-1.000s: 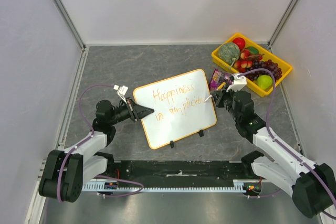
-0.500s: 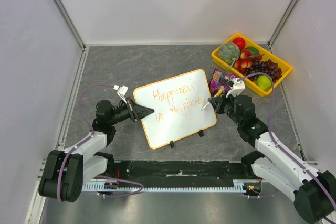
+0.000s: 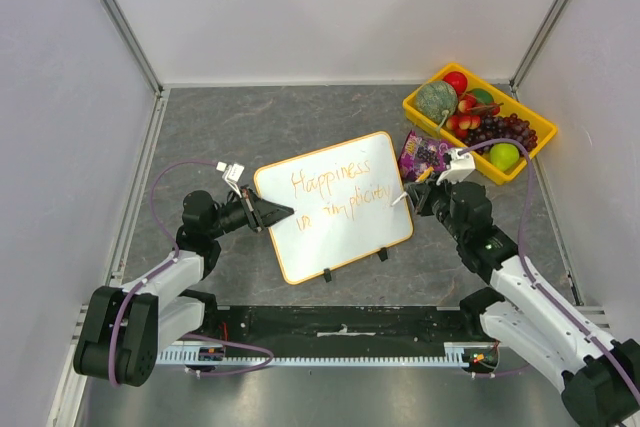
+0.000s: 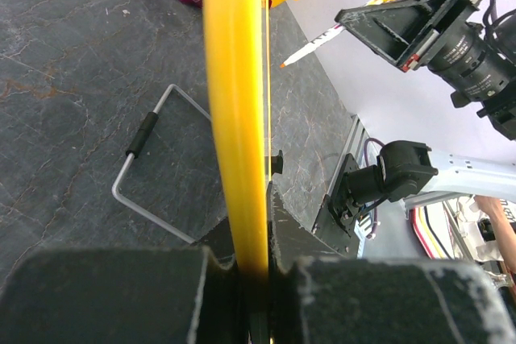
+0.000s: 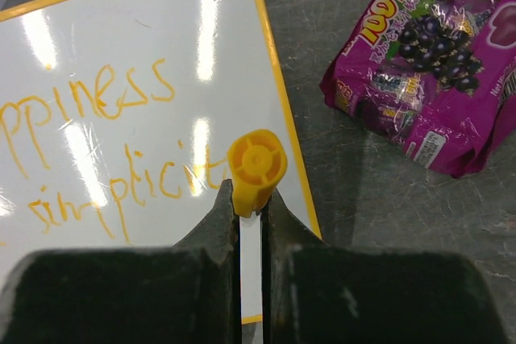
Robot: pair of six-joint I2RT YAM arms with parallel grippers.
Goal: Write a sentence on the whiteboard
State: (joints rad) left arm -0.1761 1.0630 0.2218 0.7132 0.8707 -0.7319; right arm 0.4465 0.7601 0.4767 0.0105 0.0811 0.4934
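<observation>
The right pincer (image 5: 250, 199) is clamped on a marker (image 5: 256, 168): its jaws are nearly together with the barrel pinched between them, the yellow end facing the wrist camera and the tip pointing away toward the whiteboard (image 5: 121, 30). From this pincer the board lies to its left. The marker sits near the board's right rim, at the tail of the sentence (image 5: 105, 138), just past the last letters of line 2. In the left wrist view the tip appears to stand a little off the writing face, though I cannot tell for sure. The board's long axis runs between the 2 arms, and a wire stand (image 4: 149, 130) shows behind it on the desk (image 3: 250, 117). The left pincer (image 3: 275, 213) is closed on the board's left rim, steadying it. Line 2 looks finished or nearly so, and the right arm is the one placed for any last stroke
</observation>
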